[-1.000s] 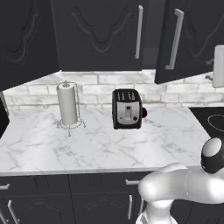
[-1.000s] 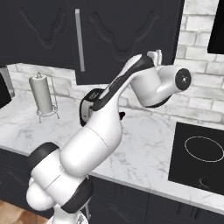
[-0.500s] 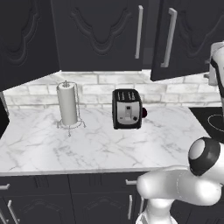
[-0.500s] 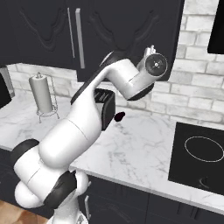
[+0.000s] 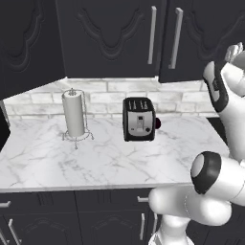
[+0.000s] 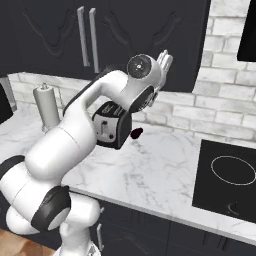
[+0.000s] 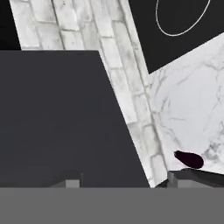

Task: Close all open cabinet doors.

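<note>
Hand (image 6: 164,59) raised above and to the right of the toaster (image 5: 139,118), pressed close to the lower outer corner of the upper cabinet door (image 5: 206,33) with the right-hand bar handle. Cannot tell from these views whether the fingers stand apart or together; nothing visibly gripped. Seems to hang a little proud of its neighbour (image 5: 115,33) directly above the toaster, so likely not fully home. Another black door (image 5: 24,43), well left of the toaster and beyond the paper towel holder (image 5: 74,114), looks swung out toward the camera and untouched. Risks from here: pushing near the hinge side instead of the free edge, leaving the door ajar; sliding off the bottom corner and striking the brick wall behind the toaster; pinching a fingertip between door and cabinet frame if the push ends late. Also worth minding the elbow, hanging just in front of the toaster over the countertop (image 5: 95,162), where a wide swing toward the far door could knock the toaster or the towel holder over.
</note>
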